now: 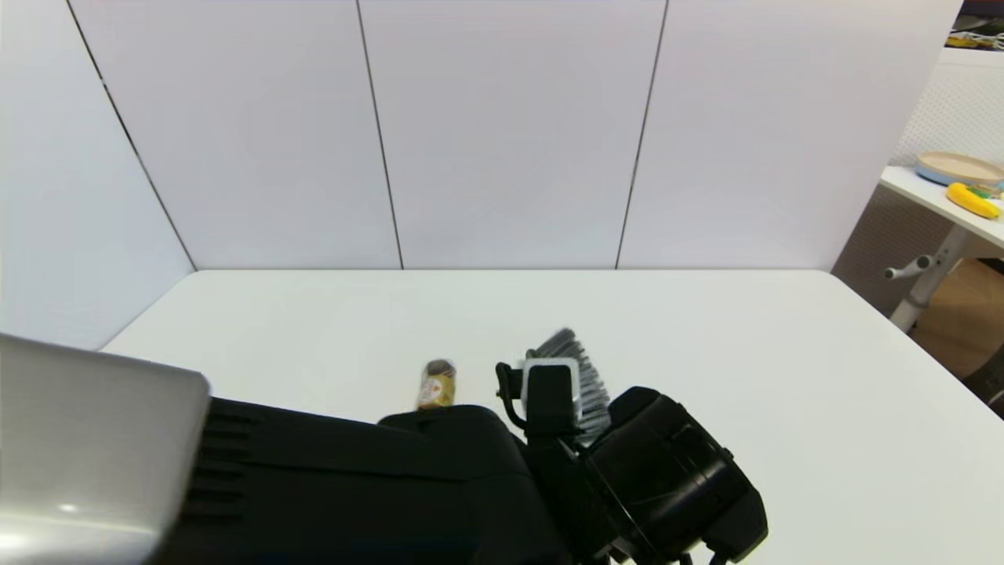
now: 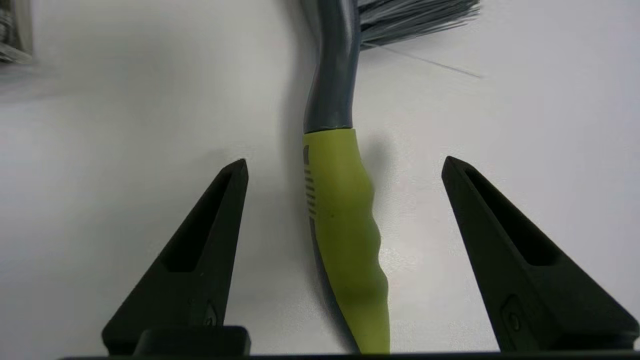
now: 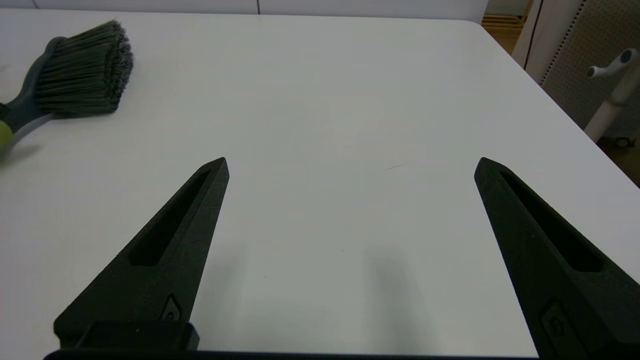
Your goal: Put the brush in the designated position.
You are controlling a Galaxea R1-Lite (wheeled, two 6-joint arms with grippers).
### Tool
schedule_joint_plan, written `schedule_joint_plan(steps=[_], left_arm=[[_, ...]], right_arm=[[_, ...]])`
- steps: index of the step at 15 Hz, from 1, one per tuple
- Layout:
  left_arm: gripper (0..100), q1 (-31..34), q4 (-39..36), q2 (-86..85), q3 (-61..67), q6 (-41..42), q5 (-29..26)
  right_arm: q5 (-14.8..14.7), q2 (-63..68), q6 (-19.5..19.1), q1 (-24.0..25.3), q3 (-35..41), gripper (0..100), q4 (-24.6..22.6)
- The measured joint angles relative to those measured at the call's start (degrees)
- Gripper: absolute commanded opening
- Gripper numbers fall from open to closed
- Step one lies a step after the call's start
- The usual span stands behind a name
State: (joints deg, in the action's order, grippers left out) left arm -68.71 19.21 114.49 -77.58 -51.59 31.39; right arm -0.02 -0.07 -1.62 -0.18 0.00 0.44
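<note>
White table (image 1: 784, 408) with white wall panels (image 1: 510, 133) behind it; off the robot's right side stands a second table (image 1: 933, 196) carrying a plate (image 1: 958, 167) and a banana (image 1: 973, 201). Brush (image 2: 345, 220) lies flat on the table near the front edge, roughly centre. Head view shows only its grey bristles (image 1: 584, 384), fanned out past the left arm's wrist housing; the handle is hidden under that arm. Left gripper (image 2: 345, 162) sits low over the brush. Fingers (image 2: 205, 250) spread wide, one on each side of the lime-green handle (image 2: 350, 250), neither touching it; bare table visible in both gaps. The dark neck (image 2: 332, 75) runs on from the handle to the bristles. Small gold-wrapped pack (image 1: 437, 384) lies just to the left of the brush head, partly covered by the left arm (image 1: 353, 486). Right gripper (image 3: 350, 160) hangs above bare table on the right side, fingers (image 3: 165, 250) spread wide, holding nothing. In its wrist view the brush head (image 3: 82, 75) lies well apart from it, bristles pointing toward the table's right side.
</note>
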Motion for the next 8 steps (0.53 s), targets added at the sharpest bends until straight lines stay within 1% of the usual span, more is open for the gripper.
schedule_joint_plan(steps=[2, 4, 7, 8], left_arm=[[100, 0.73, 0.29, -4.77, 0.02, 4.93, 0.02], [100, 1.57, 0.44, -10.89, 0.13, 11.72, 0.02], [100, 3.57, 1.82, -22.05, 0.21, 24.31, 0.16], [100, 4.82, 2.41, -26.12, 0.18, 29.64, 0.2]], right_arm=[[0.02, 0.0, 0.0, 0.0, 0.0, 100, 0.0], [0.02, 0.0, -0.02, 0.0, 0.0, 100, -0.02], [0.0, 0.0, 0.0, 0.0, 0.0, 100, -0.02], [0.02, 0.0, 0.0, 0.0, 0.0, 100, 0.0]])
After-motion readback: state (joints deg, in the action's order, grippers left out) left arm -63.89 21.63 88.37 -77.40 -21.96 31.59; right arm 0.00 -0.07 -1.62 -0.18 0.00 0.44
